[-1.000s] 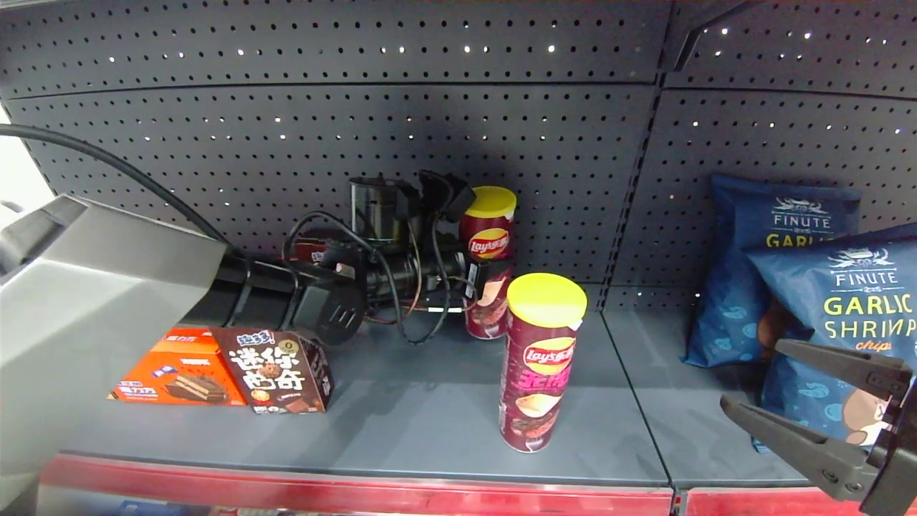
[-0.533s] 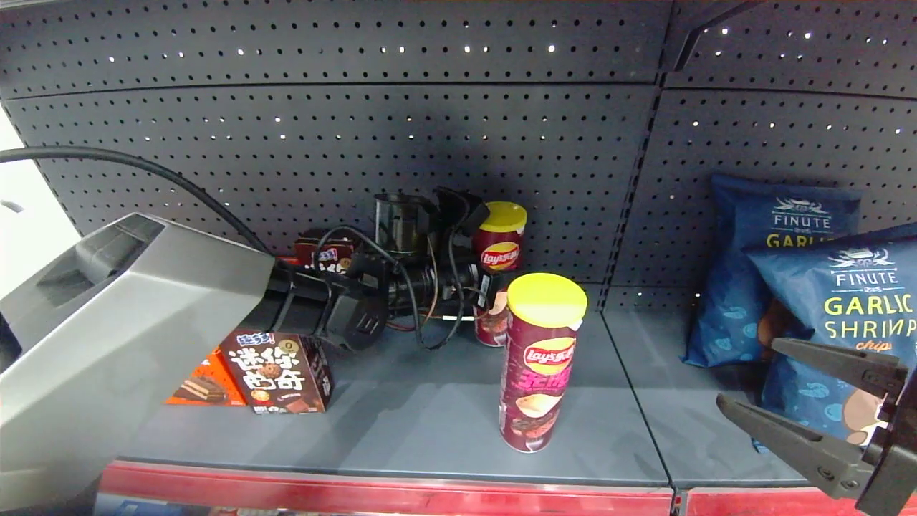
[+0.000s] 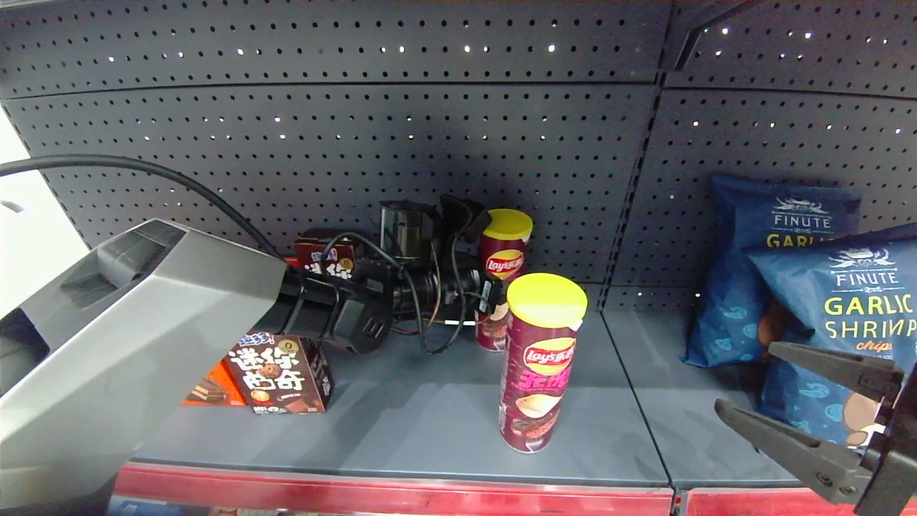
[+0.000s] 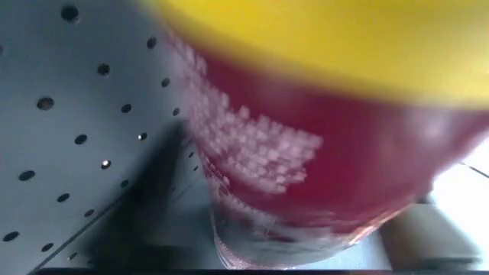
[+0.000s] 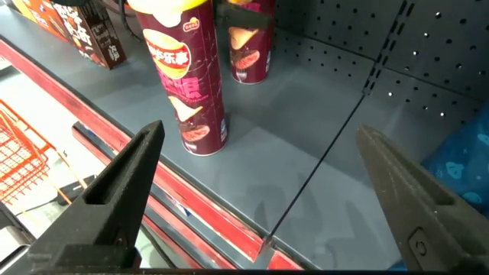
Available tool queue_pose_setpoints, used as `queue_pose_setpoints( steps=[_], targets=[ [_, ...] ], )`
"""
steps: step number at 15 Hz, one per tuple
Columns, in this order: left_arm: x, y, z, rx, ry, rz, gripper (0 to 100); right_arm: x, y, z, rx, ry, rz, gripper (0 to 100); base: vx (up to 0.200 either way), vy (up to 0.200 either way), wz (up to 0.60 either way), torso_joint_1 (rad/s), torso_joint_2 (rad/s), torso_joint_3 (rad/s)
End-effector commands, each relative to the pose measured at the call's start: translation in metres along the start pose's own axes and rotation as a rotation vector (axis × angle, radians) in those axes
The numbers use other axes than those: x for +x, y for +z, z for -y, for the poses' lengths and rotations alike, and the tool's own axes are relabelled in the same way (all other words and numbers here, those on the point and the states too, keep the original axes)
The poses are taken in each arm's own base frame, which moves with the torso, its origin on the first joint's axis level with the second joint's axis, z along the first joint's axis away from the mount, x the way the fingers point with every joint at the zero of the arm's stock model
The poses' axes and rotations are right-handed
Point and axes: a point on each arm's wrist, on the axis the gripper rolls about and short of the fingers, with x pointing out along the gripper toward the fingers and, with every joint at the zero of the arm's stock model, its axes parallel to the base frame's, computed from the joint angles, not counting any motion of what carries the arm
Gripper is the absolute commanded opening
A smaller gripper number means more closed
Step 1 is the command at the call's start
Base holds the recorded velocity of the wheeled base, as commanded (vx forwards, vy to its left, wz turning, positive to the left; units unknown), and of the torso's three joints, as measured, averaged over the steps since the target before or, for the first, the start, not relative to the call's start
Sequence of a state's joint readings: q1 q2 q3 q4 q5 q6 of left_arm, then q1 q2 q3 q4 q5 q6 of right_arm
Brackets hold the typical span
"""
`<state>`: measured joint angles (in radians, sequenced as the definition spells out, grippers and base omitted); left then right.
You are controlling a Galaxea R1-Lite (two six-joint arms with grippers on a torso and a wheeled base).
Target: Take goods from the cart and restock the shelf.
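Head view — left end effector [image 3: 493,294] releasing rear can [image 3: 506,251], front can [image 3: 541,358] nearer, dark box [image 3: 283,369] beside, right end effector [image 3: 745,376] agape — empty.

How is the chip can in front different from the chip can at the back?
The front chip can stands free with nothing touching it; the back chip can is being let go by the left gripper.
The front chip can is near the front edge of the shelf; the back chip can is close to the pegboard wall.
Both stand upright and are dark red with yellow lids.
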<state>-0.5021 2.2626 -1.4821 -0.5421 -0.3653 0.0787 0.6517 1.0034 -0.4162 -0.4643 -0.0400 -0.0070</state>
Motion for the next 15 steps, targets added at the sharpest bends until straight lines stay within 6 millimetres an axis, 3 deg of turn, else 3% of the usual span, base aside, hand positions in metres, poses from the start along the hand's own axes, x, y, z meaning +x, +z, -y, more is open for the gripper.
queue_pose_setpoints(
  steps=[1,5,8,15],
  targets=[
    [0.000,0.002,0.002,0.001,-0.003,0.005,100,0.000,-0.001,0.000,0.001,0.000,-0.004,100,0.000,0.000,0.00,0.000,0.00,0.000],
    [-0.006,0.006,0.004,0.004,0.000,0.007,100,-0.001,-0.006,0.000,0.025,-0.001,-0.018,100,0.000,0.000,0.00,0.000,0.00,0.000],
    [-0.028,0.025,0.004,0.013,0.014,0.037,100,-0.001,-0.010,0.000,0.026,-0.001,-0.035,100,0.000,0.000,0.00,0.000,0.00,0.000],
    [-0.127,0.035,0.031,-0.001,0.046,0.006,100,0.024,-0.057,-0.005,0.066,0.029,-0.309,100,0.000,0.000,0.00,0.000,0.00,0.000]
  ],
)
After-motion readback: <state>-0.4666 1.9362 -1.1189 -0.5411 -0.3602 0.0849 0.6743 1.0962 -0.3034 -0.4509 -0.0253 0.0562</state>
